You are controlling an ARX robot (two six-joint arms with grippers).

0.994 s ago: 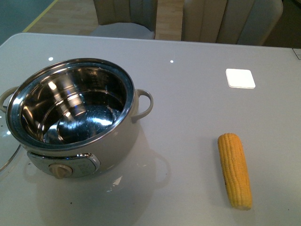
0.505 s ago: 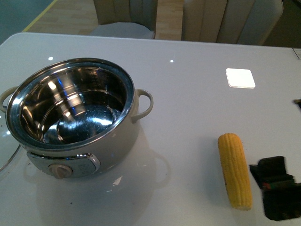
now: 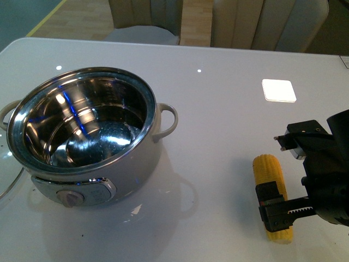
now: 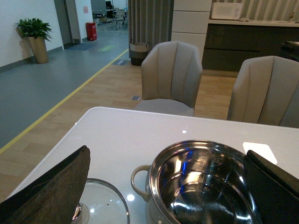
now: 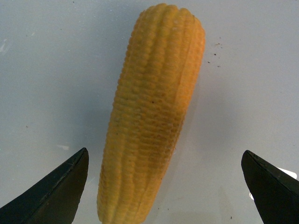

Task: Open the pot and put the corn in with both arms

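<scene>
While my right gripper (image 5: 164, 185) hung over the corn (image 3: 269, 173), its jaws stood spread wide, one finger (image 5: 60, 186) on each side of the cob with bare table showing between them and the kernels, so they pinched nothing. The corn lay flat toward the near right corner of the table (image 3: 218, 109), its length running from the near edge toward the far one. From the front, part of that gripper crossed in front of the cob's near half, and I could not tell from there whether it touched. The pot (image 3: 139, 162) stood uncovered toward the near left part of the table, well apart from the corn, its steel inside bare and shining and its beige knob (image 3: 70, 197) facing the near edge. Its glass lid (image 4: 103, 205) lay flat on the table just beside the pot, on the side toward the left edge. My left gripper (image 4: 159, 192) hovered on the near side of the pot, jaws likewise spread and holding nothing, with the pot's open mouth between its fingers (image 4: 46, 191) in the wrist view. A white square (image 3: 278, 90) sat flat nearer the far right corner, and two pale chairs (image 4: 173, 70) stood beyond the far edge.
</scene>
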